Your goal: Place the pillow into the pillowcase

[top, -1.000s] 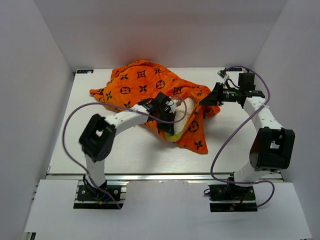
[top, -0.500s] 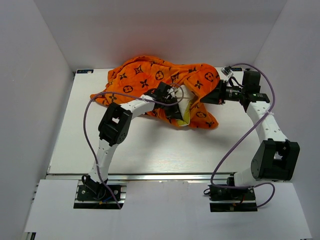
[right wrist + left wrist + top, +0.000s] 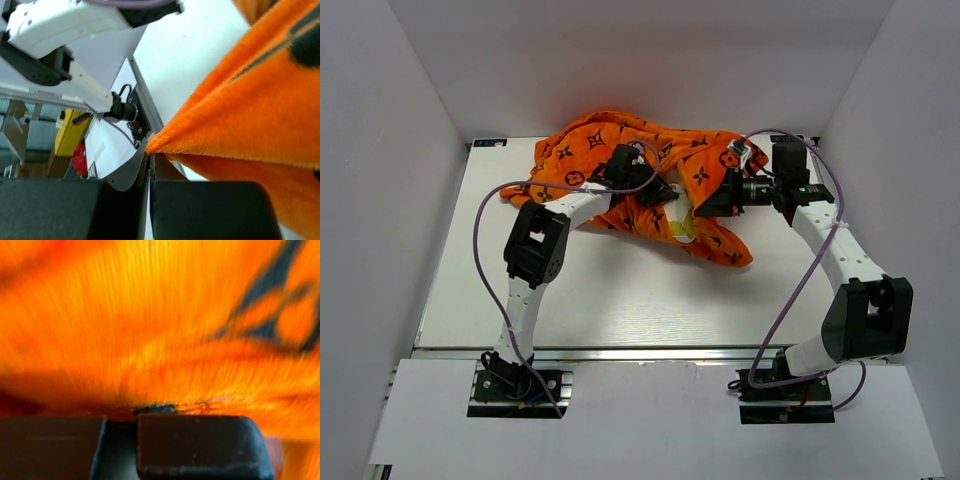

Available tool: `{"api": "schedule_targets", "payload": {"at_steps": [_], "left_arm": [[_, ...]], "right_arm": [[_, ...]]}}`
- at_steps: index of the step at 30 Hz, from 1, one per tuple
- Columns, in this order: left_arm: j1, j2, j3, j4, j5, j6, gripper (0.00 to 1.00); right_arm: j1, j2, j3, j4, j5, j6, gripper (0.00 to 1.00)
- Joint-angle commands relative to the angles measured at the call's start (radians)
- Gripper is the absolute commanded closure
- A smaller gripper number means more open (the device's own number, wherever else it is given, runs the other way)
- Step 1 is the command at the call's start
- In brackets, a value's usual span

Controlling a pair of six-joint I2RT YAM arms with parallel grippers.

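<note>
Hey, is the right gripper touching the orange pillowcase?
Touching. The right wrist view shows a corner of the pillowcase pinched between the closed fingers of the right gripper.

White wood-grain table (image 3: pixel 620 300), boxed in by plain white walls (image 3: pixel 640 60) at back, left and right. Aluminium rail (image 3: pixel 650 354) along near edge, white board (image 3: pixel 650 425) below. Light even, diffuse.

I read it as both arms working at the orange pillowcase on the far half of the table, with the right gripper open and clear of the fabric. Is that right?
Not quite. The right gripper is shut, pinching a folded edge of the orange pillowcase; the right wrist view shows it. The rest stands: both arms are at the pillowcase on the far half of the table.
</note>
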Motion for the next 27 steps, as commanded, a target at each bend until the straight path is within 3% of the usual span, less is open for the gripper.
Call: {"api": "schedule_targets", "payload": {"at_steps": [1, 7, 12, 22, 27], "left_arm": [[0.038, 0.063, 0.086, 0.026, -0.265, -0.074, 0.95], [0.033, 0.143, 0.208, -0.132, -0.351, -0.180, 0.98], [0.033, 0.275, 0.442, -0.348, -0.408, -0.217, 1.00], [0.032, 0.333, 0.479, -0.594, -0.540, -0.207, 1.00], [0.044, 0.373, 0.521, -0.683, -0.549, -0.191, 1.00]], "right_arm": [[0.085, -0.043, 0.063, 0.047, -0.199, 0.121, 1.00], [0.127, -0.040, 0.045, 0.240, -0.241, 0.341, 1.00], [0.151, 0.009, 0.159, 0.412, -0.288, 0.536, 1.00], [0.239, 0.131, 0.530, 0.491, -0.296, 0.570, 1.00], [0.329, 0.146, 0.577, 0.483, -0.285, 0.566, 1.00]]}}
